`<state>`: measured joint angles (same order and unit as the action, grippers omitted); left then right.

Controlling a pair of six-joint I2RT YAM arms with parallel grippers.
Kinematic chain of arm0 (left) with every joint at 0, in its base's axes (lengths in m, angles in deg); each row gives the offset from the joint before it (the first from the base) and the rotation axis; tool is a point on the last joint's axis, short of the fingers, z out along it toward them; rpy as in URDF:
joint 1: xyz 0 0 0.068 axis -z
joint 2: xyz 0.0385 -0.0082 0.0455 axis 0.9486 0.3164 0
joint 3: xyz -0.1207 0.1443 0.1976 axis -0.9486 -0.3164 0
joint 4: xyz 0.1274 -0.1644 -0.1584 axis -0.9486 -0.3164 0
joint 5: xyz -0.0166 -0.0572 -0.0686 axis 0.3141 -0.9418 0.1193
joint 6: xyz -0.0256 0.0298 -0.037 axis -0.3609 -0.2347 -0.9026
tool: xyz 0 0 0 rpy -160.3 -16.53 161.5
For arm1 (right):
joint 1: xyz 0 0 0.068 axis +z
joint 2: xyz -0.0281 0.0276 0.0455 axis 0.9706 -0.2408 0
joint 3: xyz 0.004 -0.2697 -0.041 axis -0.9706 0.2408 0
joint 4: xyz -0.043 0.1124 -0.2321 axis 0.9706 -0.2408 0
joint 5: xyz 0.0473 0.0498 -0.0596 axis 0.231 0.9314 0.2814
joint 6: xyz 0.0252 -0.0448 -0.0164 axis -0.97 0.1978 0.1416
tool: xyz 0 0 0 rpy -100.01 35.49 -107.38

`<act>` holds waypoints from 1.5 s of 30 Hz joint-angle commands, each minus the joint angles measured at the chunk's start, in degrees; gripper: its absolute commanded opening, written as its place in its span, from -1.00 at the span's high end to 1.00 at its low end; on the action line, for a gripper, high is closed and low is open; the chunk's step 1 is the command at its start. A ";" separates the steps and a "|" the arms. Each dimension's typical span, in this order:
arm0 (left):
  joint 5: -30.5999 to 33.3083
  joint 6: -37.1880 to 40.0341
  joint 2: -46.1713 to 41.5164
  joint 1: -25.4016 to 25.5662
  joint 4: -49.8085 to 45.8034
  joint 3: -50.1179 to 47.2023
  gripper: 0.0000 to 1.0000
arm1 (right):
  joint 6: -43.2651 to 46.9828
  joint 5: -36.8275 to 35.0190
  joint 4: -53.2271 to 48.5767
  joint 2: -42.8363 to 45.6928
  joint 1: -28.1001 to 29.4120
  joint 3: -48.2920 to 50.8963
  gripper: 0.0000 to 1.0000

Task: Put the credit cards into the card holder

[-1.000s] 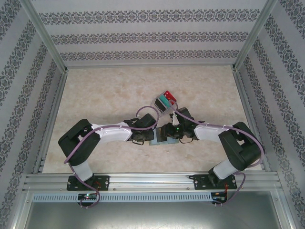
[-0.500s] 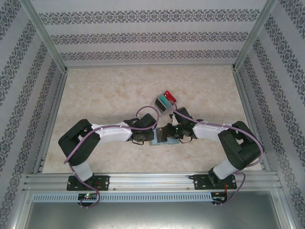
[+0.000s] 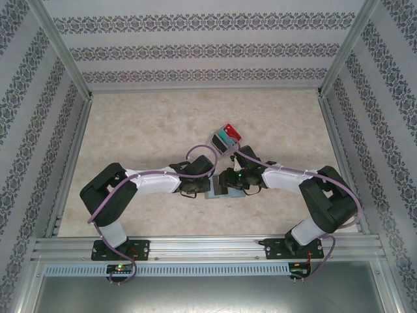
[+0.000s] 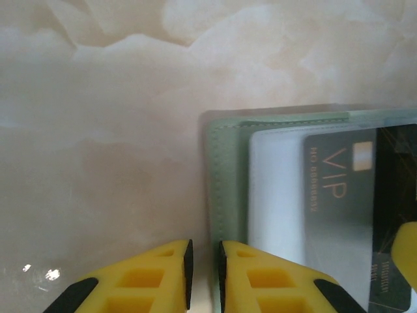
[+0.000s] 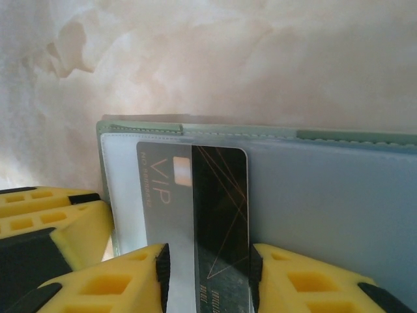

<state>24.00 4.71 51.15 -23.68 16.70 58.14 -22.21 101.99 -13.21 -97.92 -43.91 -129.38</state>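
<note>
While right gripper [image 5: 210, 253] stands parted around dark "VIP" card [image 5: 195, 189], left gripper [image 4: 204, 246] pinches card holder [image 4: 225, 186] edge.

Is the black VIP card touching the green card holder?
Touching. The right wrist view shows the black VIP card half slid under the clear pocket of the card holder.

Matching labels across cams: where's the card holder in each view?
Top external: card holder sits just below picture centre, a small grey-green patch.
Left wrist: card holder fills the right half and runs off the right edge.
Right wrist: card holder spans from left of centre to the right edge.
Shared landmark: the dark VIP card, partly slid into it, seen in both wrist views.
</note>
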 commanded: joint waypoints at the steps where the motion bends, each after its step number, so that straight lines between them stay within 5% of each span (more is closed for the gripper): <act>1: 0.51 -0.26 0.26 -0.59 -0.31 -0.45 0.58 | 2.11 -5.40 -7.45 1.22 0.53 -1.22 0.16; 8: 0.37 -0.61 0.23 -0.59 0.54 -1.10 0.58 | 3.63 -6.18 -9.01 1.28 0.59 -2.09 0.09; 13: -0.08 -0.35 0.58 -0.59 0.60 -0.76 0.58 | 3.47 -4.15 -7.64 -0.45 1.39 -3.02 0.37; 29: -1.10 -0.79 1.29 -0.59 2.16 -1.08 0.61 | 0.89 2.21 -2.11 -3.28 3.52 -4.62 0.54; 39: -1.07 -1.15 1.10 -0.58 2.22 -1.11 0.61 | -4.80 1.12 -2.52 -4.75 4.26 -4.85 0.50; 45: 0.72 -1.32 -0.71 -0.59 0.80 -1.74 0.58 | -1.21 -2.79 -6.38 -0.09 3.81 -4.95 0.26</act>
<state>24.04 4.47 51.07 -23.68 16.81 57.94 -25.00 102.27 -16.56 -101.07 -40.54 -133.55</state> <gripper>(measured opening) 0.205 0.364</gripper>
